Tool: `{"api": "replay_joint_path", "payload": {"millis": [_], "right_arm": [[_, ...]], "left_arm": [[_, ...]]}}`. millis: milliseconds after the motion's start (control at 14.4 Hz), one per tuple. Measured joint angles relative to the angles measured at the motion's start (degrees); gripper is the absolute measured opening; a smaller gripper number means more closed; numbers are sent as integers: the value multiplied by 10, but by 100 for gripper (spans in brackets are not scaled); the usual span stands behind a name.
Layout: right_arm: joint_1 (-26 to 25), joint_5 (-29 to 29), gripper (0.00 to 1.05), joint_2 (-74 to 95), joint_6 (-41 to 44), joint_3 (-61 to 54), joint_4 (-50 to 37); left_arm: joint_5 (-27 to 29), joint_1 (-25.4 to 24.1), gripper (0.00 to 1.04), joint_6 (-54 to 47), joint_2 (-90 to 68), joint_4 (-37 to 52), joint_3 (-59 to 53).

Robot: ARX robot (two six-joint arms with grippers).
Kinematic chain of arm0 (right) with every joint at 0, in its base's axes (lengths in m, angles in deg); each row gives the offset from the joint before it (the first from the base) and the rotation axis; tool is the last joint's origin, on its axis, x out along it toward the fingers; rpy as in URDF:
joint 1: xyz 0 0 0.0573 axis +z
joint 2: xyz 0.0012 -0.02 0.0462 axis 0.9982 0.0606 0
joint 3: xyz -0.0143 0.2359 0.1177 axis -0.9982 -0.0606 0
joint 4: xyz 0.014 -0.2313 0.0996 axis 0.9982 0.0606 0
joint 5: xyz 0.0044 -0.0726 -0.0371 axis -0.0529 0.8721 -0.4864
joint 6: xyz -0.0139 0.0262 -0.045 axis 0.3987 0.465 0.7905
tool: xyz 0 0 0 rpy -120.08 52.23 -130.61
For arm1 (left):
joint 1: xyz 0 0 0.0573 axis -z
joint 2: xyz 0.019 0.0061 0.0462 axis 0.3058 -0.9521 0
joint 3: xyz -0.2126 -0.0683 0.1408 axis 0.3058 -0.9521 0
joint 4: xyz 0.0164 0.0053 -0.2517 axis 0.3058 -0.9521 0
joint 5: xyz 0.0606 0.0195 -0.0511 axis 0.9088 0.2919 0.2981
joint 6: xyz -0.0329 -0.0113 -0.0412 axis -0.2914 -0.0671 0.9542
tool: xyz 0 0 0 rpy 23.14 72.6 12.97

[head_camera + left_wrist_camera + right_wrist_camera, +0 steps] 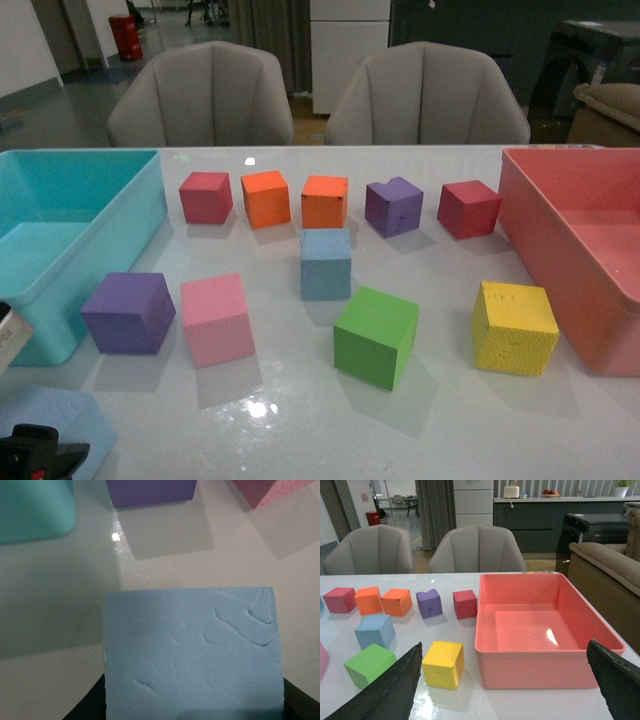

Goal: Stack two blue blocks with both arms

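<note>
Since the left wrist view is almost all pale blue foam, the near blue block (192,655) is clearly sitting between the left gripper's (35,455) black fingers (87,709), which are closing in on its two sides, down at the table's (450,420) near left corner. The far blue block (326,263) rests mid-table, just in front of an orange cube (325,201), green cube (376,336) close by. Purple cube (128,312) sits by the turquoise bin (148,200), pink cube (217,318) just beside it. Right gripper (504,645) hangs with fingers wide apart, facing the pink bin (530,672) and yellow cube (443,664).
</note>
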Motion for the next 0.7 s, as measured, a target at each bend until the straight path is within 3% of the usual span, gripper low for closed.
{"api": "replay_joint_path", "payload": {"millis": [488,697], "right_arm": [[0,0,98,0,0,0,0],[0,0,98,0,0,0,0]], "left_arm": [[1,12,52,0,94,-59,2],[0,47,51,0,194,-137,37]]}}
